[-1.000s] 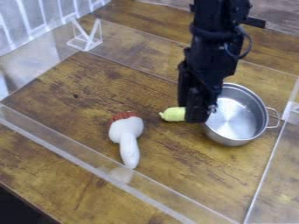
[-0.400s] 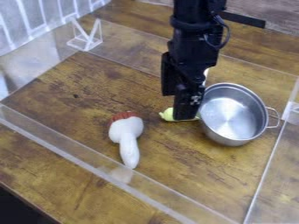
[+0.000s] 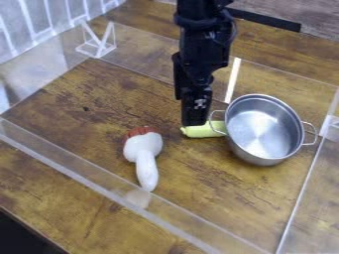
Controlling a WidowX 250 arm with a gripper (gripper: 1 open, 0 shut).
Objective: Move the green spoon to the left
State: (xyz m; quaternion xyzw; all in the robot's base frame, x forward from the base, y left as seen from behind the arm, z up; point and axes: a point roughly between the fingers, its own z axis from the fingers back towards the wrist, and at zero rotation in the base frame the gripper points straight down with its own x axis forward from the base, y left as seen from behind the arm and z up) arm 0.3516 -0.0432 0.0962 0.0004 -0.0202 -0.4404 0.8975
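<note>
The green spoon is a small yellow-green piece lying on the wooden table, just left of the steel pot. My black gripper hangs pointing down, right above the spoon's near end. Its fingers stand apart and nothing is between them. The spoon lies free below the fingertips; whether they still touch it I cannot tell.
A white mushroom-shaped toy with a red top lies on the wood to the lower left. Clear acrylic walls ring the table. A thin pale strip stands up behind the pot. A clear stand sits at the back left.
The arm has shifted left and away from the pot, and its fingers have parted. The spoon stays in the same spot beside the pot.
</note>
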